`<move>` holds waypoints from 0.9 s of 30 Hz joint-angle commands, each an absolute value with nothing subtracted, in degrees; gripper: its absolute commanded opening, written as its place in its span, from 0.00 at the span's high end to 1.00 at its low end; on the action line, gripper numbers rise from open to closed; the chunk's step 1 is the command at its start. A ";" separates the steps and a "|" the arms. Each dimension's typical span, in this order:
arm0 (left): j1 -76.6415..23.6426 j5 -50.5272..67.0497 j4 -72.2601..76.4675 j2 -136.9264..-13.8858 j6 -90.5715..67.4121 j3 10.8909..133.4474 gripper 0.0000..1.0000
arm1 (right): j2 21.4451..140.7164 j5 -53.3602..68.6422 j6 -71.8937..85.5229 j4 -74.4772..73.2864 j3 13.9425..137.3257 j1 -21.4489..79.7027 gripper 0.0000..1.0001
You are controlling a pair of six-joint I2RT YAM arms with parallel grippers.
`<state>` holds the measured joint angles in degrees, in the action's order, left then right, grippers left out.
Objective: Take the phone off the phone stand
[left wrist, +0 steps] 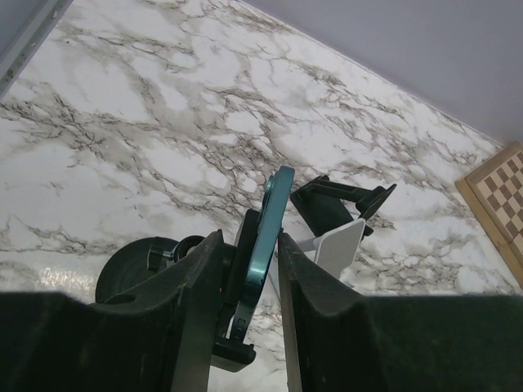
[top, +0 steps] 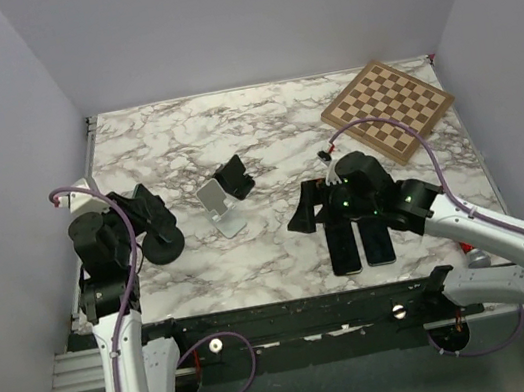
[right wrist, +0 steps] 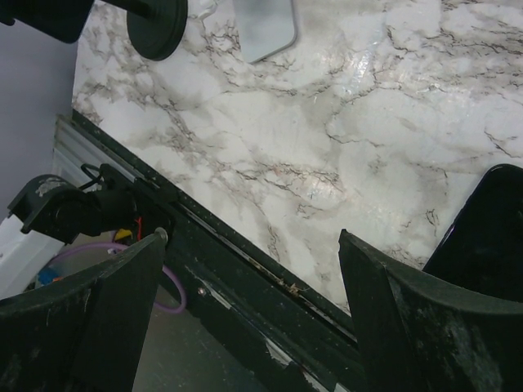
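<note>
In the left wrist view a teal phone [left wrist: 270, 219] stands edge-on in a black phone stand with a round base [left wrist: 129, 273]. My left gripper [left wrist: 249, 241] is closed around the phone and the stand's cradle, one finger [left wrist: 196, 286] behind the cradle and the other finger [left wrist: 315, 302] against the phone's face. In the top view the left gripper [top: 149, 218] sits over that stand [top: 164, 244] and hides the phone. My right gripper [top: 307, 210] is open and empty, and in its own wrist view [right wrist: 249, 241] it hangs over the table's front edge.
An empty white stand [top: 222, 208] and a black stand [top: 235, 178] sit mid-table. Two dark phones [top: 344, 245] [top: 377, 240] lie flat beneath the right arm. A chessboard [top: 387, 108] lies at the back right. Walls enclose the table's left, back and right sides.
</note>
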<state>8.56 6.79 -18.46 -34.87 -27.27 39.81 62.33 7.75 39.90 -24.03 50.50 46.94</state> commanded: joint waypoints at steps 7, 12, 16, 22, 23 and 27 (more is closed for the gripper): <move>8.90 8.09 -20.61 -31.76 -28.66 38.67 0.75 | 63.58 5.63 40.98 -24.92 49.85 48.41 0.05; 8.80 7.23 -20.59 -26.90 -28.84 36.88 0.87 | 63.64 5.45 41.46 -24.27 49.00 48.60 0.05; 8.80 10.47 -21.81 -25.83 -29.71 37.01 0.92 | 63.96 5.56 41.37 -23.89 49.42 48.78 0.05; 8.00 16.41 -23.14 -23.86 -27.87 37.16 1.00 | 63.98 5.24 41.71 -23.31 48.67 49.01 0.05; 7.58 17.45 -23.62 -23.75 -27.31 37.45 1.00 | 64.07 5.26 41.82 -23.21 48.61 49.00 0.05; 5.37 22.10 -25.43 -22.85 -25.52 38.32 1.00 | 64.47 5.21 41.81 -23.37 48.82 49.22 0.05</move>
